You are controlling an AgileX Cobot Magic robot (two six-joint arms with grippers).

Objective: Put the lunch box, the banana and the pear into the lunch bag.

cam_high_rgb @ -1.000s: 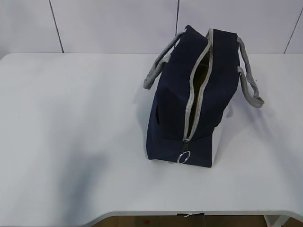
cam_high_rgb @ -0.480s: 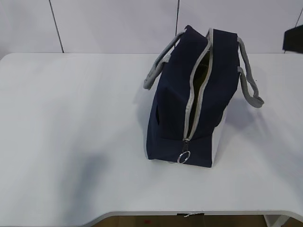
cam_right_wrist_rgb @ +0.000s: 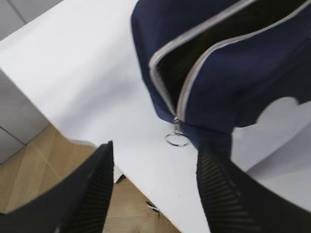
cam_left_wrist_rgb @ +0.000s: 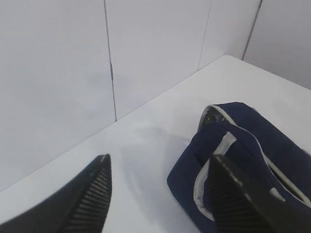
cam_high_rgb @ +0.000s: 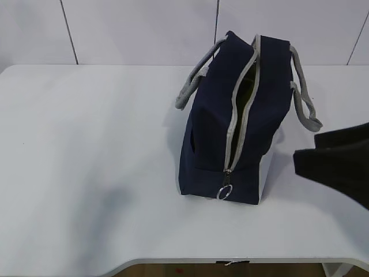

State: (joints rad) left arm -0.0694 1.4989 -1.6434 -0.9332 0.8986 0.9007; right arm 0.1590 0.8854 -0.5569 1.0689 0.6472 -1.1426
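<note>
The navy lunch bag [cam_high_rgb: 262,115] stands on the white table [cam_high_rgb: 86,144] right of centre, with grey handles on both sides. Its grey zipper is open along the top, and the ring pull [cam_high_rgb: 223,191] hangs at the near end. The inside shows dark with a greenish tint, and I cannot tell what is in it. The lunch box, banana and pear are out of view. My right gripper [cam_right_wrist_rgb: 156,145] is open and empty above the table's front edge, near the ring pull [cam_right_wrist_rgb: 177,139] and the bag [cam_right_wrist_rgb: 218,97]. My left gripper [cam_left_wrist_rgb: 159,160] is open and empty, left of the bag [cam_left_wrist_rgb: 243,141].
The right arm shows as a dark shape [cam_high_rgb: 340,167] at the right edge, beside the bag. White wall panels [cam_high_rgb: 138,29] stand behind the table. The table's front edge [cam_high_rgb: 230,259] is close, with wooden floor [cam_right_wrist_rgb: 53,165] below it.
The right arm has come in from the upper right edge and moved down to beside the bag. The bag has not moved.
</note>
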